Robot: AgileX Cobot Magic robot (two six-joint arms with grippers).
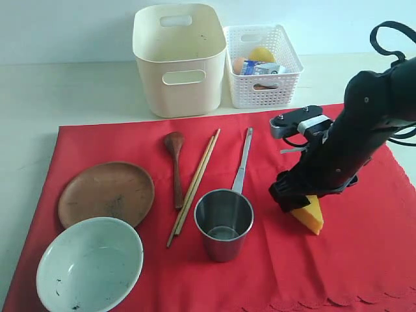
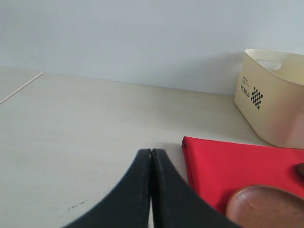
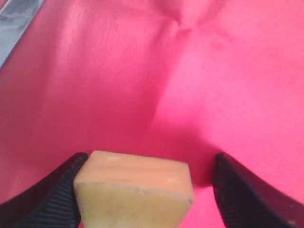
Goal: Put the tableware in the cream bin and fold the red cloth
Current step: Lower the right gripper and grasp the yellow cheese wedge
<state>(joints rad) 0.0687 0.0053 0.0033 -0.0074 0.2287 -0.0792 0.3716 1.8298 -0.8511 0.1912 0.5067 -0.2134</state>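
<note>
Six tableware pieces lie on the red cloth (image 1: 364, 260), none yet in the cream bin (image 1: 180, 62) standing just behind it: wooden plate (image 1: 106, 193), speckled bowl (image 1: 90, 263), spoon (image 1: 176, 169), chopsticks (image 1: 195, 185), knife, steel cup (image 1: 223, 221). Right fingers (image 3: 247, 190) spread wide astride the cheese wedge (image 3: 133, 190), one touching its side, the other apart; wedge sits on the cloth, not gripped. Likely reason: not tableware, so it must leave the cloth before folding, probably to the white basket (image 1: 263, 91) beside the bin. Left fingers (image 2: 151, 190) pressed together, holding nothing, parked over bare bench (image 2: 71, 142) by the cloth's corner, clear of the work.
</note>
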